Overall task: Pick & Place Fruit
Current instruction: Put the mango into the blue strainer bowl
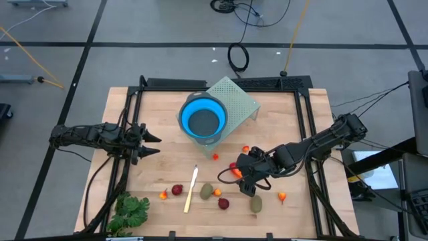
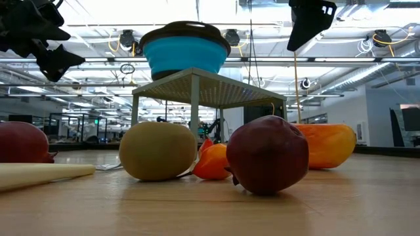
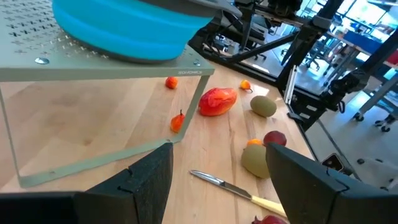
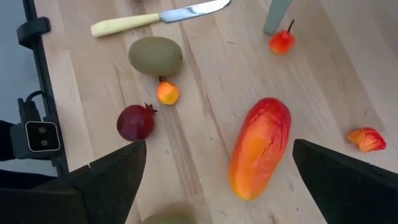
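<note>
Fruit lies scattered over the near half of the wooden table [image 1: 160,114], and we find the largest piece — an orange-red oblong [image 4: 260,148] — directly beneath the right gripper [image 1: 244,175], whose fingers are spread wide with nothing between them. In the right wrist view the oblong lies on the boards between the two dark fingers, untouched. Near it we see a brown-green oval [image 4: 155,56], a small orange bit [image 4: 167,93] just beside that oval, a dark red ball [image 4: 135,122], a red bit with a stem [image 4: 282,41] and another red scrap [image 4: 367,139]. A knife [image 4: 158,17] with a pale cream handle lies beyond the oval.

Farther back, a blue bowl [image 1: 202,118] sits on a perforated grey stand [image 1: 237,100]. A leafy green bunch [image 1: 130,211] lies at the table's front left corner.

Our left gripper [image 1: 150,144] hovers over the left side of the table, well apart from the fruit, its fingers also parted and empty.
</note>
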You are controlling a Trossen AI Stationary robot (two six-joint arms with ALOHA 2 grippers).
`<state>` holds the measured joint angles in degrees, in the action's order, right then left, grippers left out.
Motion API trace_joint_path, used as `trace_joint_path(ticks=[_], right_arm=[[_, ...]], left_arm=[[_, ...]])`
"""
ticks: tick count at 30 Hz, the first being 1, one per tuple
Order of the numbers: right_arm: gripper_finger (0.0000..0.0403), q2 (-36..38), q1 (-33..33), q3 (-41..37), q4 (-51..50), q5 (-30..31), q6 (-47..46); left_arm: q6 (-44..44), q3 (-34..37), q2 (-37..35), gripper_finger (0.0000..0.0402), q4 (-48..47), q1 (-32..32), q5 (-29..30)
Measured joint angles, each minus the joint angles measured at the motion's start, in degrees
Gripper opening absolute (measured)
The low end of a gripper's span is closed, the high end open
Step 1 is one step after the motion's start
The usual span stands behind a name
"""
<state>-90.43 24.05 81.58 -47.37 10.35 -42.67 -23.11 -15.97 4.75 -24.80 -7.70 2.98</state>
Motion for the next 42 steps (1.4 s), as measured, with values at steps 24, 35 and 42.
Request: trace_joint_path(ticks=[24, 35, 42], right_arm=[[0.0396, 0.0, -0.2, 0.0, 0.2, 0.1, -3.1], [0.0396, 0.0, -1.8, 0.0, 0.2, 1.7, -3.1], [0.0396, 0.0, -2.4, -3.3, 0.6, 1.4, -6.3]], left_arm=[[14.6, 0.0, 0.0, 0.0255, 0.7, 0.0, -3.2], [11.4, 10.3, 0.0, 0.0255, 15.1, 0.0, -2.4], [14.1, 11.0, 0.0, 0.0255, 16.2, 0.0, -2.9]])
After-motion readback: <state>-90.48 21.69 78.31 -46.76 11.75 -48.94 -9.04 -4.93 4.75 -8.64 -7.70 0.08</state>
